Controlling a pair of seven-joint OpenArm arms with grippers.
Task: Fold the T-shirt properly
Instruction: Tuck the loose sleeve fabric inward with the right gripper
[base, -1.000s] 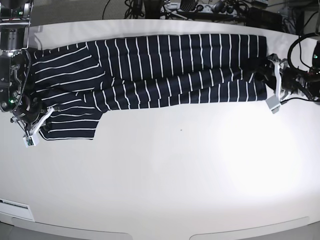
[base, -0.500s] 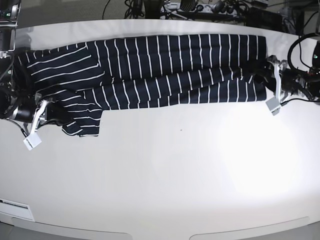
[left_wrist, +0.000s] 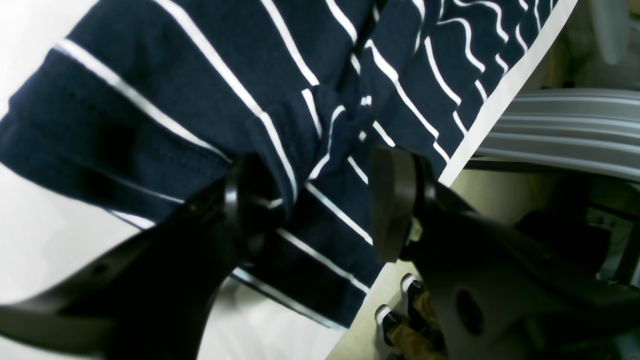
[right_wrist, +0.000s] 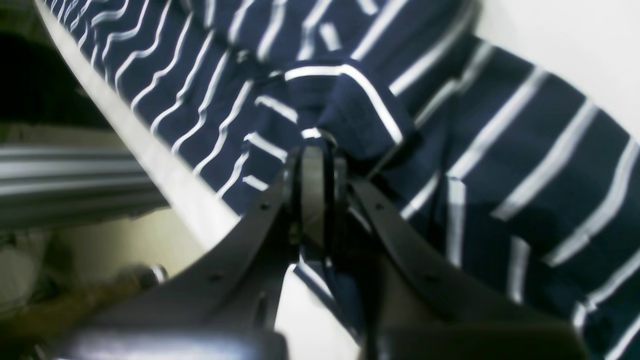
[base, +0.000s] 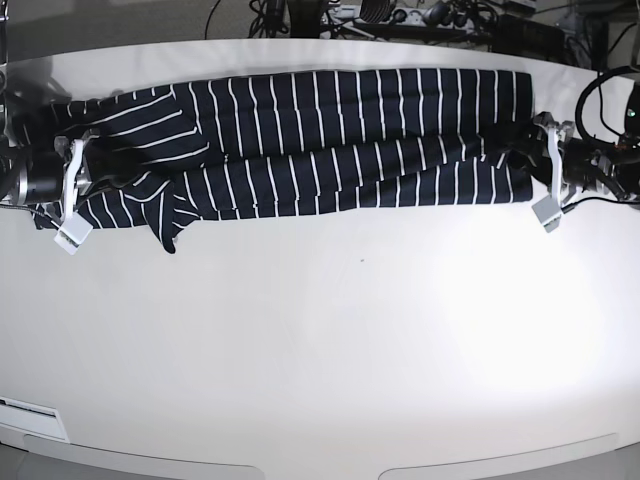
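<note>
The dark navy T-shirt (base: 330, 140) with thin white stripes lies stretched in a long band across the far part of the white table (base: 350, 350). My right gripper (base: 100, 168) is at the shirt's left end. In the right wrist view its jaws (right_wrist: 317, 150) are shut on a bunched fold of the T-shirt (right_wrist: 525, 150). At the shirt's right end is my left gripper (base: 518, 158). The left wrist view shows it (left_wrist: 320, 200) open, its two fingers standing wide apart astride a crumpled bit of the T-shirt (left_wrist: 200, 75) near the hem.
Cables and equipment (base: 400, 15) crowd the space behind the table's far edge. A black cable loop (base: 600, 90) hangs by the left arm. A small label (base: 30, 410) is stuck near the front left corner. The table edge (left_wrist: 500, 90) runs right beside the shirt's hem.
My right gripper has carried the lower left flap of the shirt from the front back toward the shirt's body, so the left end is now narrower. The left arm has not moved.
</note>
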